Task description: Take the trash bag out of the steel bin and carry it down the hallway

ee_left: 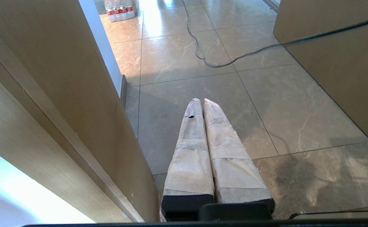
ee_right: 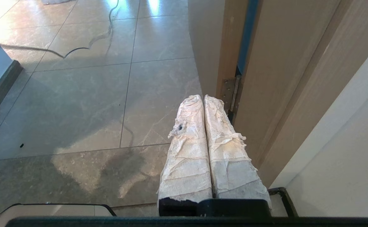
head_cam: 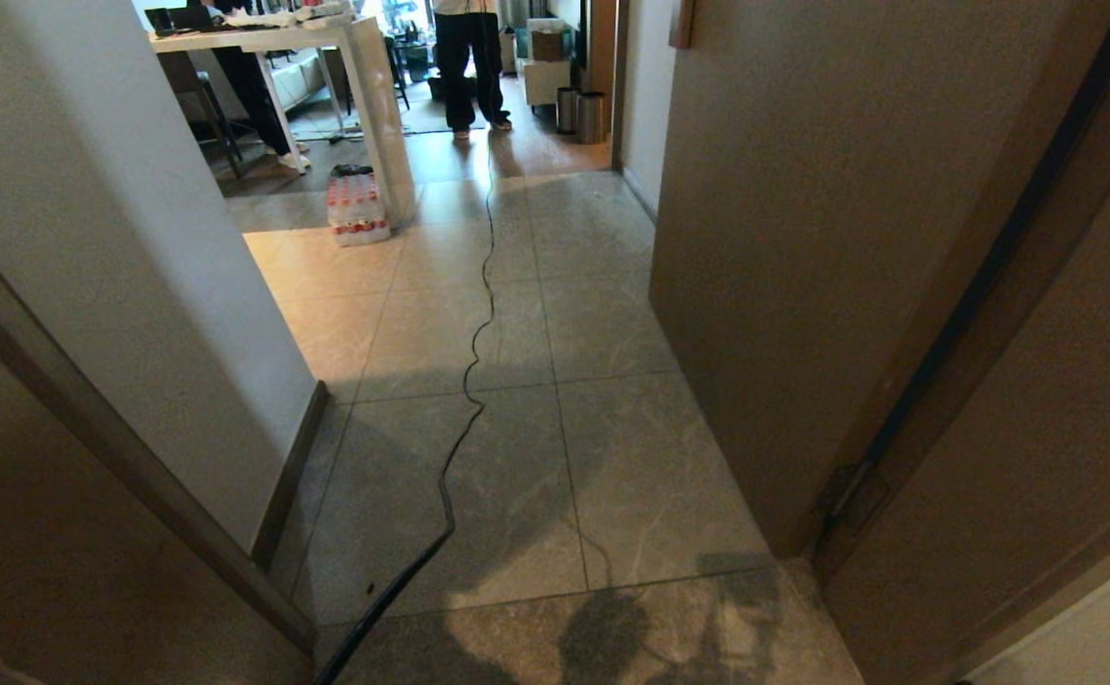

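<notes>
Both tools (ee_left: 202, 101) (ee_right: 202, 97) closed, empty; head view alone shows steel bin (head_cam: 592, 117)

Both end effectors, left (ee_left: 199, 100) and right (ee_right: 202, 96), closed, empty.

Glossy stone floor tiles (head_cam: 507, 457), wood-grain door frame (ee_left: 45, 104), brushed steel bin (head_cam: 593, 116)

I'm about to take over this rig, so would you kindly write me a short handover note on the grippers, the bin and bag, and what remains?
Left gripper: shut, empty, above the hallway floor by the left door frame.
Right gripper: shut, empty, by the hinged door.
Steel bin: one of two at the far end, near a standing person; which one is unclear. No trash bag visible from here.
A black cable hangs above the floor.
Done: nothing yet.
Left: drive to the bin, pull the bag, carry it down the hallway.
</notes>
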### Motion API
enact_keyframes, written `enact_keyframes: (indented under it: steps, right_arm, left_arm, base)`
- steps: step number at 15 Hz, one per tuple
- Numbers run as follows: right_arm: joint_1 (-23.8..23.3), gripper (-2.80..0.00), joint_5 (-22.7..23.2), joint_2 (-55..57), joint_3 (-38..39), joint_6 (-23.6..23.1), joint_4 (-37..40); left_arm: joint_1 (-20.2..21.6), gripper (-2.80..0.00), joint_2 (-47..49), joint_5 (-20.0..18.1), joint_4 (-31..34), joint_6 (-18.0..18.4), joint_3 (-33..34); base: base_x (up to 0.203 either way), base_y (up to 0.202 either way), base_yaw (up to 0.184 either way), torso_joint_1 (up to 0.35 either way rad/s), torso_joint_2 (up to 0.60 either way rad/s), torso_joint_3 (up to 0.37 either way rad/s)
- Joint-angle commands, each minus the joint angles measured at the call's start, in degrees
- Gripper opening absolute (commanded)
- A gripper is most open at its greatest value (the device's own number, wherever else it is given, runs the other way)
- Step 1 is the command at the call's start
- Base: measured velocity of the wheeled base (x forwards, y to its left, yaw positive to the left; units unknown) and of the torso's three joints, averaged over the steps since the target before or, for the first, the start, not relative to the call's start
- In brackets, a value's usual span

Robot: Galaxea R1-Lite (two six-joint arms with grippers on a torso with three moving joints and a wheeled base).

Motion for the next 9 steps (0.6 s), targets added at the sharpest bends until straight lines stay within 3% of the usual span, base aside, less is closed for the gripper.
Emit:
enact_keyframes:
  steps: [1, 9]
  right_arm:
    - [0.0, -2.80, 0.0, 0.0, 0.0, 0.0, 0.0]
    - [0.0, -2.80, 0.0, 0.0, 0.0, 0.0, 0.0]
  left_arm:
    - [0.0, -2.80, 0.0, 0.0, 0.0, 0.0, 0.6]
    - [0.0, -2.80, 0.0, 0.0, 0.0, 0.0, 0.6]
  base:
    - [0.000, 0.000, 0.000, 0.000, 0.00, 0.000]
    - [0.000, 0.000, 0.000, 0.000, 0.00, 0.000]
